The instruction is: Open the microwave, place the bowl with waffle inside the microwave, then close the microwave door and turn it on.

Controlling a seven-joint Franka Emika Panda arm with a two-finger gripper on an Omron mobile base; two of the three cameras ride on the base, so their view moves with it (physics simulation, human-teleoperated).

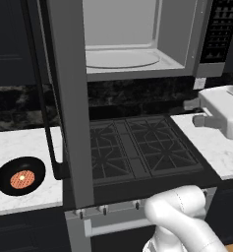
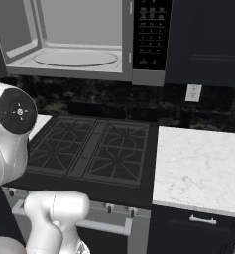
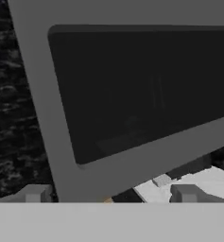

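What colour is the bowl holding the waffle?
Glossy black bowl, clearest in the left base view; the waffle is orange-red.

You see the microwave (image 1: 137,39) with its door (image 1: 69,98) swung wide open, turntable bare; the bowl (image 1: 20,175) holding the waffle (image 1: 22,179) sits on the left counter (image 1: 19,142)

The white marble counter (image 1: 19,142) left of the stove carries the black bowl (image 1: 19,175) — waffle (image 1: 22,179) inside.
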